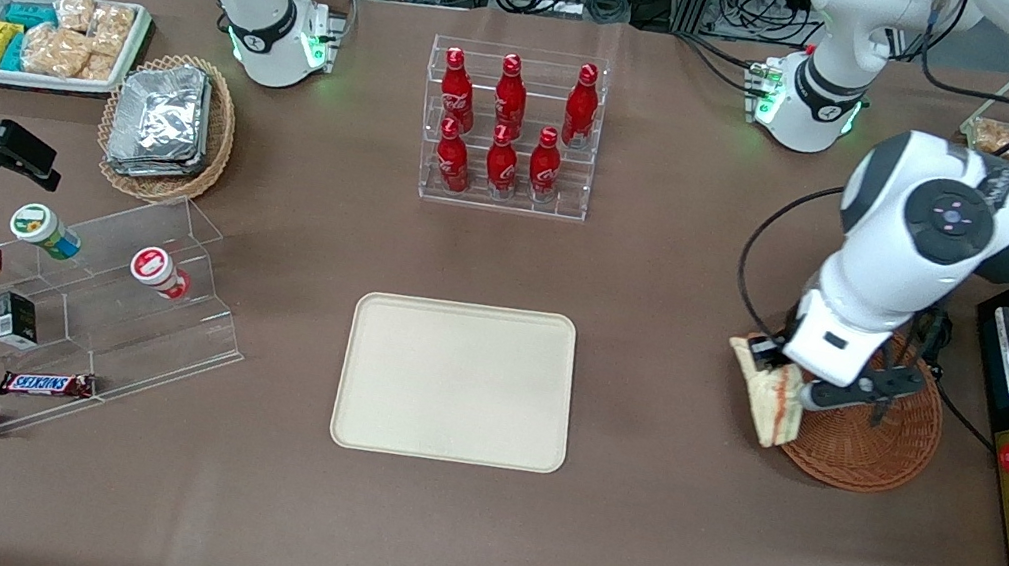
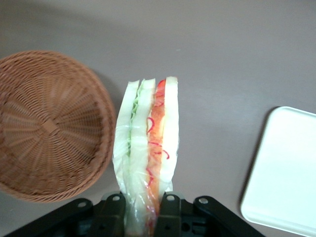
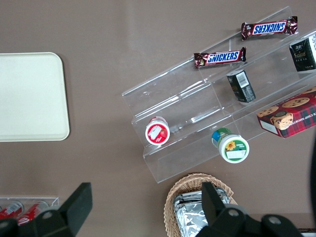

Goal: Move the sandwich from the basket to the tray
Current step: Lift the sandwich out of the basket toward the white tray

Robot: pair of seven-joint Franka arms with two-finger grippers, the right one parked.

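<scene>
Front view: your pincer (image 1: 787, 384) clamps sandwich (image 1: 772, 398), lifted at basket (image 1: 874, 445) rim on tray (image 1: 457, 381) side, tray well apart.

Left wrist view: fingers (image 2: 169, 207) pinch sandwich's (image 2: 148, 148) one end through film wrap. Judge it light, soft, slippery; squeeze gently.

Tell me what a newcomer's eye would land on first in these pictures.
First, the gripper shut on a wrapped sandwich, held at the basket's rim on the side toward the tray. Next, the red bottles in a clear rack, farther from the front camera than the tray.
</scene>
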